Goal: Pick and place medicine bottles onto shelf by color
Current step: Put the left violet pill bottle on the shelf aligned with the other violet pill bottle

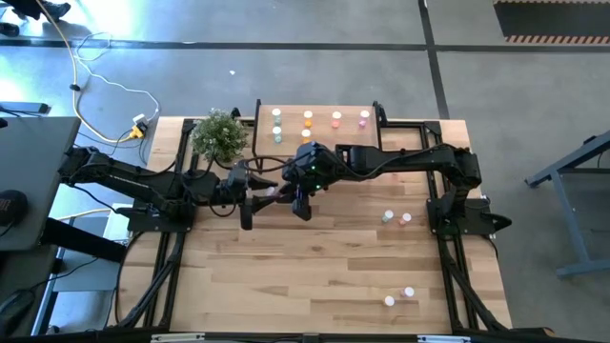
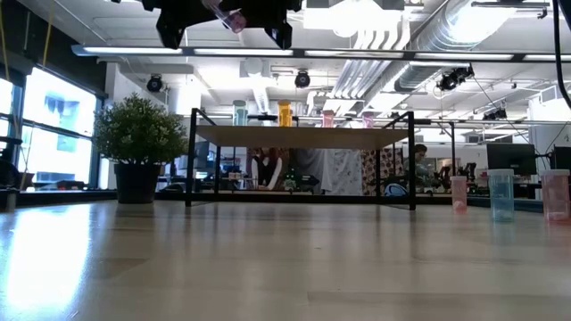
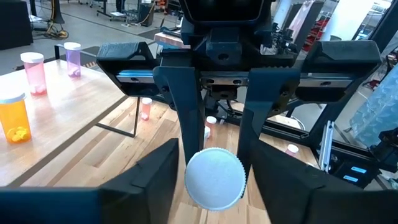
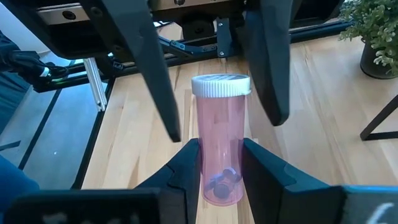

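A pink medicine bottle (image 4: 221, 143) with a white cap (image 3: 214, 177) hangs high over the table's middle, between my two grippers. My right gripper (image 4: 221, 165) is shut on it. My left gripper (image 3: 217, 171) faces it, open; its fingers (image 4: 155, 81) stand on either side of the cap without touching. The shelf (image 1: 319, 143) stands at the table's far edge, with green (image 1: 276, 119), orange (image 1: 308, 119), red-pink (image 1: 336, 119) and pink (image 1: 364, 118) bottles upright on its board. My right gripper pinches the pink bottle's base end (image 4: 221, 183) between its two fingers. The fingers come from the table's right, slanting down, and the bottle sticks out ahead of them. It is lifted clear of the table, its cap toward my left gripper.
A potted plant (image 1: 219, 133) stands left of the shelf. Loose bottles stand on the table's right half: two near the right arm's base (image 1: 396, 218) and two near the front edge (image 1: 399, 297). Bare wood lies between the arms and the front edge.
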